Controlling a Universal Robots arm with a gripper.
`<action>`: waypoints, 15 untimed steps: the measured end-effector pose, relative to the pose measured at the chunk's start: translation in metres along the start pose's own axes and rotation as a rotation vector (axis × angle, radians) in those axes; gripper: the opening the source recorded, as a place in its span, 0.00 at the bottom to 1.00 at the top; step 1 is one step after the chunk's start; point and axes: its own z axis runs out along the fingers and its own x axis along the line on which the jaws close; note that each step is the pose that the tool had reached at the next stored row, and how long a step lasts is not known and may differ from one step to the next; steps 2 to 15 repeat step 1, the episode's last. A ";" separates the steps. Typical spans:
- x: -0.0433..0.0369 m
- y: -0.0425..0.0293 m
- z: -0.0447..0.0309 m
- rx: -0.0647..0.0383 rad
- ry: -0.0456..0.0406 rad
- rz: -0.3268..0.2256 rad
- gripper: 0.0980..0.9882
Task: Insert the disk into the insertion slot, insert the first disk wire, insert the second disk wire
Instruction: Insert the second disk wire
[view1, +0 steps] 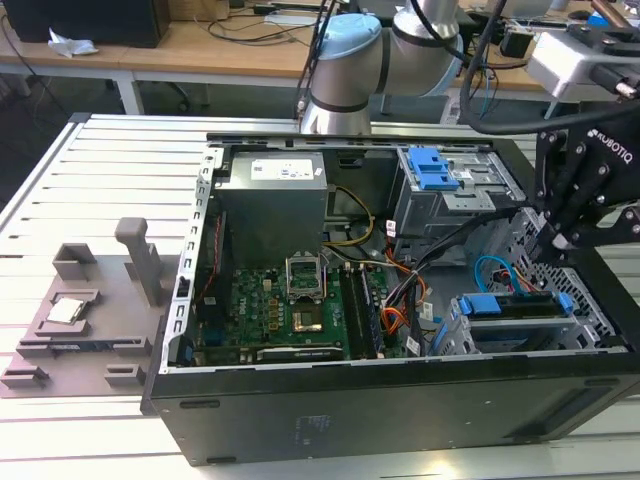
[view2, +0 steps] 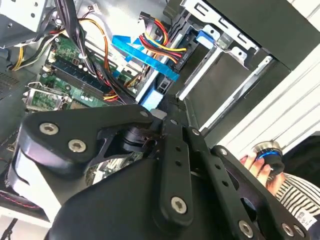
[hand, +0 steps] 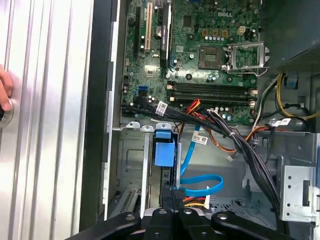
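The disk sits inside the insertion slot (view1: 455, 335), the grey metal bay at the case's front corner on the exterior view's right. Its blue carrier (view1: 500, 305) shows along the bay's edge, and the carrier's blue tab (hand: 165, 150) stands beside the slot wall (hand: 131, 159). A blue flat disk wire (hand: 202, 184) loops to a dark plug at the disk's end, with red and yellow power wires (hand: 196, 201) beside it. My gripper (hand: 172, 207) hangs over that end, fingers pressed together. In the second wrist view my gripper (view2: 167, 112) points at the same spot.
A taller grey cage with a blue latch (view1: 438, 170) stands behind the slot. A thick black cable bundle (hand: 235, 140) crosses between motherboard (hand: 210, 55) and bay. A person's hand (view2: 257, 162) rests on a knob outside the case. A grey fixture (view1: 85, 310) lies at the exterior view's left.
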 end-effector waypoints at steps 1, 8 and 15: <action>0.0000 0.0000 0.0000 0.000 0.0000 0.000 0.01; 0.0000 0.0000 0.0000 0.000 0.0000 0.000 0.01; 0.0000 0.0000 0.0000 0.000 0.0000 0.000 0.01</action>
